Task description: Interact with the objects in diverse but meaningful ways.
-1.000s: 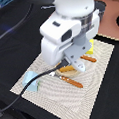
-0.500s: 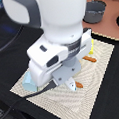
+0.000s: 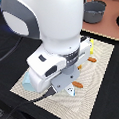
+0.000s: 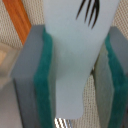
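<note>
Your arm filled most of the exterior view, bent low over the striped beige mat that lay on the dark table. The gripper was a little above the mat, and from outside you could not see its fingertips, because the white wrist body hid them.

In the wrist view the answer was clear. The two grey fingers with green pads stood on both sides of the white elongated piece, a flat pale blade with black prong-like marks at one end. One pad pressed against its edge; the other pad was at its opposite edge, so the hand was clenched on this piece. Beside that finger an orange strip lay on the woven mat.

In the exterior view, orange-handled cutlery lay on the mat at the right side of the arm, and another orange bit lay nearer, just beside the wrist. A small yellow packet showed a little behind the arm. At the left edge of the mat a pale blue corner showed from under the wrist. Far on the right a grey pot stood on the brown surface, well apart from the mat.
</note>
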